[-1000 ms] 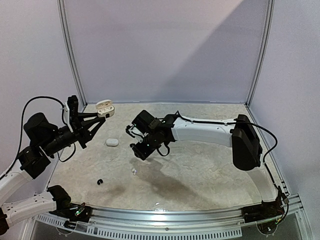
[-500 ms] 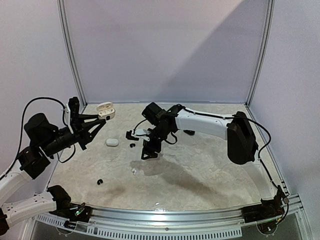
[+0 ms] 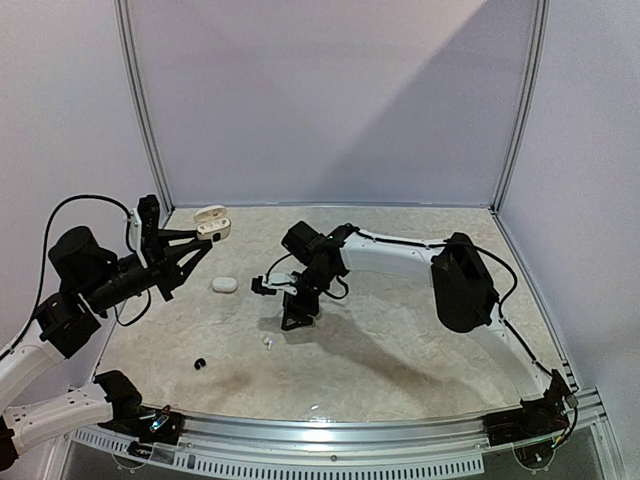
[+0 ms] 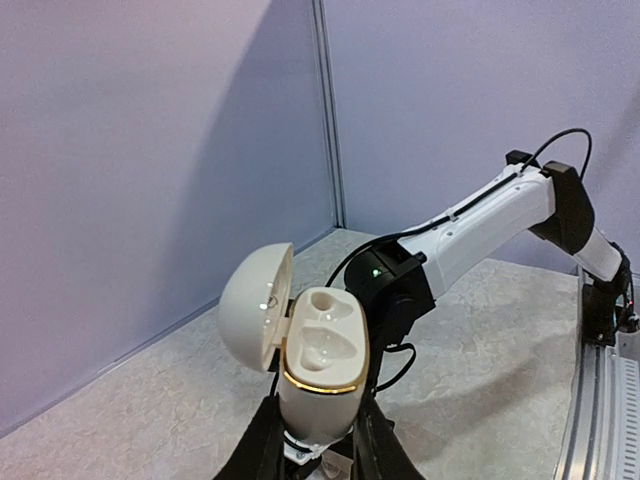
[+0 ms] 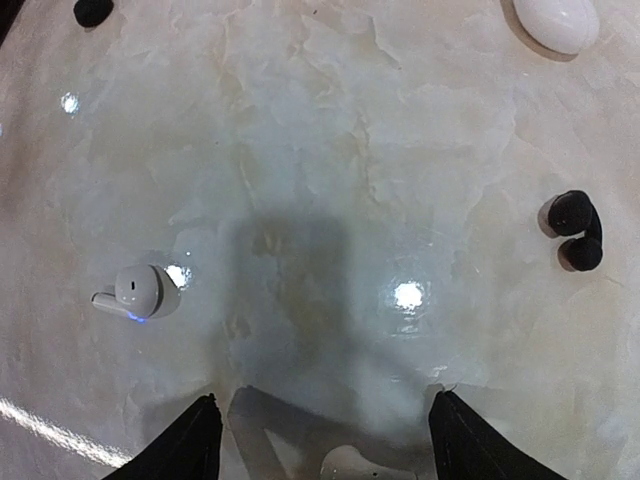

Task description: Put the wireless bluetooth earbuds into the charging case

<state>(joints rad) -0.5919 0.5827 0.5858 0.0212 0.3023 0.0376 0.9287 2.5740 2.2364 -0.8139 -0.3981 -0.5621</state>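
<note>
White and smooth, the charging case point(image 4: 318, 365) stands upright in the left tool point(image 4: 320, 452), which is squeezed tight on its bottom part. Its lid point(image 4: 255, 305) is flipped back. The case is held up in the air over the left side of the surface point(image 3: 400, 340). The right tool point(image 5: 330, 440) hangs low over the surface with its fingers wide apart, gripping nothing. A white earbud point(image 5: 140, 292) lies on the surface to one side of it. A second white earbud point(image 5: 352, 465) peeks in between the fingers. A black earbud point(image 5: 572, 228) lies on the other side, and a shut white case point(image 5: 557, 20) lies past it.
</note>
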